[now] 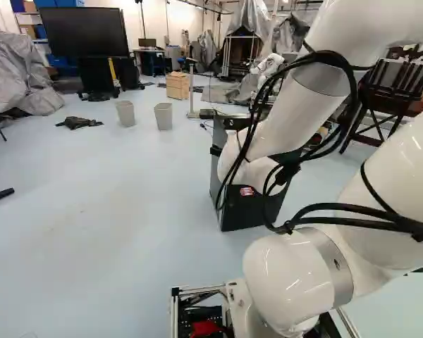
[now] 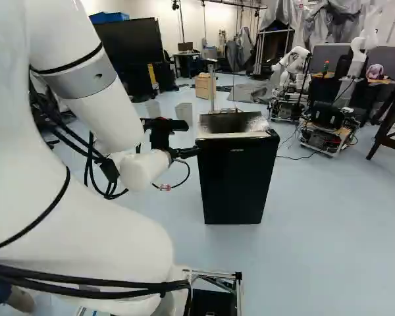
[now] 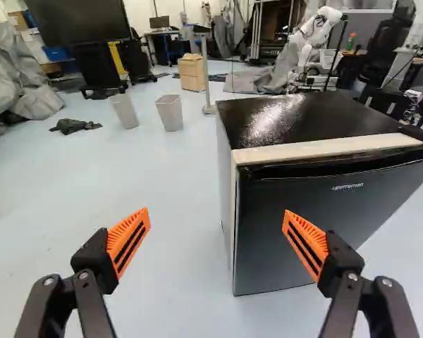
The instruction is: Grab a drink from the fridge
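In the right base view my gripper (image 2: 191,139) is at the near left side of the black fridge (image 2: 236,174), its fingers pointing towards the fridge. The wrist view shows the gripper (image 3: 217,214) open, with nothing between its orange pads. One finger stands before the fridge door (image 3: 317,225), near its side edge; the other is out beside the fridge over the floor. The door appears closed, with a pale strip (image 3: 324,149) along its top and side edges. No drink is visible. In the left base view my arm covers much of the fridge (image 1: 241,211).
Two grey bins (image 3: 170,113) and a dark cloth (image 3: 74,126) lie beyond the fridge on the floor. A wooden box (image 3: 192,72) and a thin post (image 3: 207,77) stand farther back. Another robot (image 2: 293,66) is behind the fridge, with wheeled equipment (image 2: 326,131) at its right.
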### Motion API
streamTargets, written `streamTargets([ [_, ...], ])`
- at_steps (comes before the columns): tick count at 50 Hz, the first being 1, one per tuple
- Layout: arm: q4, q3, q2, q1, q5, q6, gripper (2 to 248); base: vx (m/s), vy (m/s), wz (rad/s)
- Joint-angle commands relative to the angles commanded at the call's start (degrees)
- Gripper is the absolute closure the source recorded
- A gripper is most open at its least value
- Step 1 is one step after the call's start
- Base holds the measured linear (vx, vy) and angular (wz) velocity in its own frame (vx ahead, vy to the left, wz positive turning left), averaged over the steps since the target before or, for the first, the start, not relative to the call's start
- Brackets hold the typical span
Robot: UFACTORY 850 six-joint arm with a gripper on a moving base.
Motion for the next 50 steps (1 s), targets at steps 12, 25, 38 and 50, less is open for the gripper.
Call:
streamTargets([
  [12, 7.2, -1.7, -1.9, 2.5, 1.8, 0.0, 3, 0.0, 0.0, 0.0],
  [25, 15.0, -4.0, -4.3, 5.1, 4.2, 0.0, 3, 0.0, 0.0, 0.0],
  [38, 22.8, -6.9, -7.8, 7.3, 6.0, 0.0, 3, 0.0, 0.0, 0.0],
  [50, 30.0, -9.8, -12.5, 9.1, 7.4, 0.0, 3, 0.0, 0.0, 0.0],
])
